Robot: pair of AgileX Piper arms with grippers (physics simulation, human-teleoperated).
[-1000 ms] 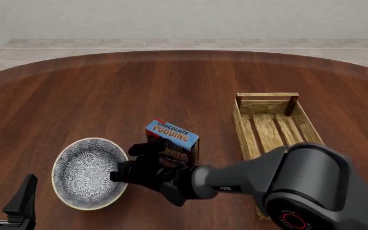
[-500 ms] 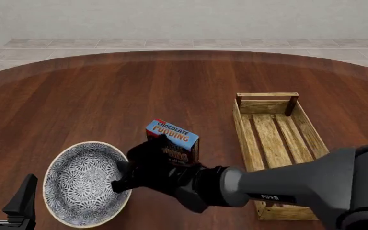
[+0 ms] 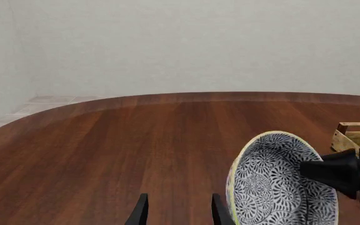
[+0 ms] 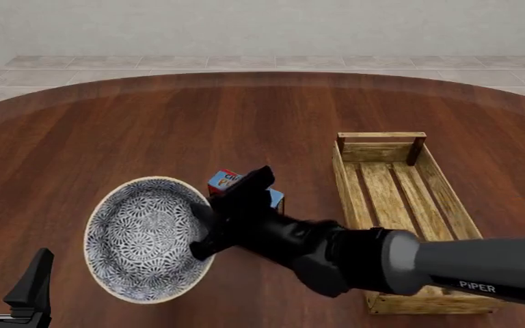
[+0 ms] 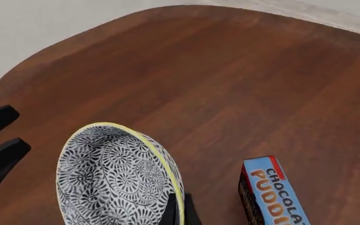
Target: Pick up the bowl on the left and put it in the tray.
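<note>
With the right gripper (image 4: 206,236) clamped on only the rim of the tilted bowl (image 4: 148,236), the bowl may slip before reaching the tray (image 4: 392,184) at 3 o'clock.

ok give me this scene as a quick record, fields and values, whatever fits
bowl: blue-and-white pattern, tilted, pinched at its rim by the right claw, apparently lifted off the table
right claw: shut on the bowl rim, one finger inside, one outside
left claw: open, holding nothing, apart from the bowl
tray: wooden slatted crate, right of the bowl, nothing seen in it
pudding box: standing on the table between bowl and tray
task state: bowl not yet in tray
</note>
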